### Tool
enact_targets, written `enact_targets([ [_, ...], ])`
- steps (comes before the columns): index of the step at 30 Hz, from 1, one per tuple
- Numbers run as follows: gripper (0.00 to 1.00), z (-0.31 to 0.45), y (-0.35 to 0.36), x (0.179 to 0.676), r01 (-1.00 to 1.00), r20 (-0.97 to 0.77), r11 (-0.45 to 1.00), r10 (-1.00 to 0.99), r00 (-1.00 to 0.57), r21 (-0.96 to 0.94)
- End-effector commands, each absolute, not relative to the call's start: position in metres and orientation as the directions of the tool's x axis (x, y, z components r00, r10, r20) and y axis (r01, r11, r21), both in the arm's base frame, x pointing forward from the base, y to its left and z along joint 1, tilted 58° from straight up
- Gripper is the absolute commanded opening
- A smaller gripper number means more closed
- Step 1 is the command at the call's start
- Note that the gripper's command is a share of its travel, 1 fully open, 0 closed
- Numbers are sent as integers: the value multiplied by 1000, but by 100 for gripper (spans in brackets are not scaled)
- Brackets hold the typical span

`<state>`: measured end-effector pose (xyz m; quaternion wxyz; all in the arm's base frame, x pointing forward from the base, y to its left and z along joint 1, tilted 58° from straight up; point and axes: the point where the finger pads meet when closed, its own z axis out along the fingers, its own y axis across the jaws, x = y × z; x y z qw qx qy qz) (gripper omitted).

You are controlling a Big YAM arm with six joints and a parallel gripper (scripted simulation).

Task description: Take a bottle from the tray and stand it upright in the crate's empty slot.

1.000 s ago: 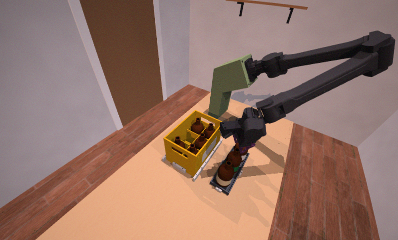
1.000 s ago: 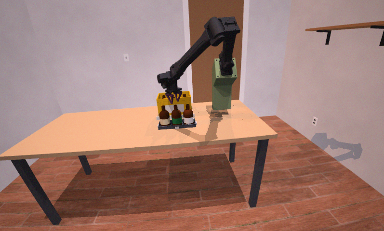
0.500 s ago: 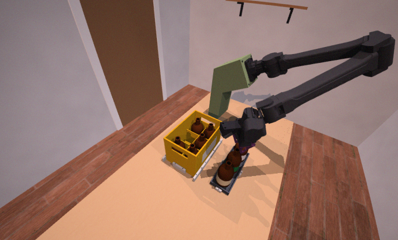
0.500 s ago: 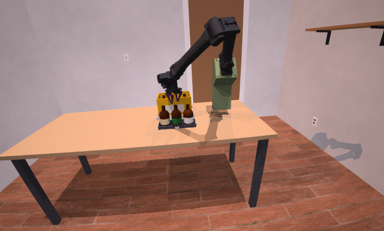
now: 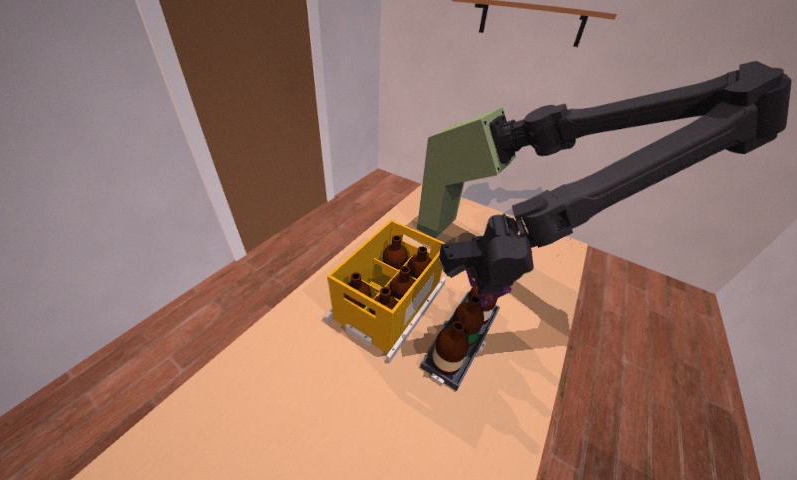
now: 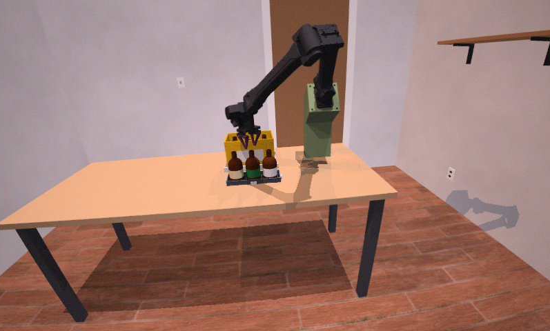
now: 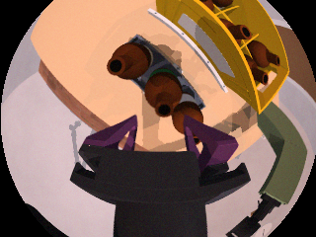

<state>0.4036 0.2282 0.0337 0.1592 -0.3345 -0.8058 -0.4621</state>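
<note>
A yellow crate (image 5: 384, 284) holds several brown bottles, and its middle slot on the left side (image 5: 380, 268) is empty. It also shows in the exterior view (image 6: 248, 144) and the wrist view (image 7: 227, 34). Beside it, a dark tray (image 5: 457, 350) carries three upright brown bottles in a row: one with a cream label (image 6: 235, 166), one with a green label (image 6: 252, 165) and one with a white label (image 6: 270, 163). My gripper (image 6: 248, 141) (image 7: 160, 118) with purple fingers hovers just above the tray's bottles (image 7: 162, 91). It is open and holds nothing.
The green arm base (image 5: 456, 169) stands on the table behind the crate. The crate sits on a pale plate (image 5: 417, 315) close to the tray's left side. The table edge (image 5: 569, 356) runs to the right of the tray.
</note>
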Motion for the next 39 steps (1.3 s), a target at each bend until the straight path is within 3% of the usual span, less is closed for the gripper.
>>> enact_targets([
  [1,61,23,230,397,706,585,352,397,-707,614],
  [39,61,19,222,397,699,576,349,400,-713,624],
])
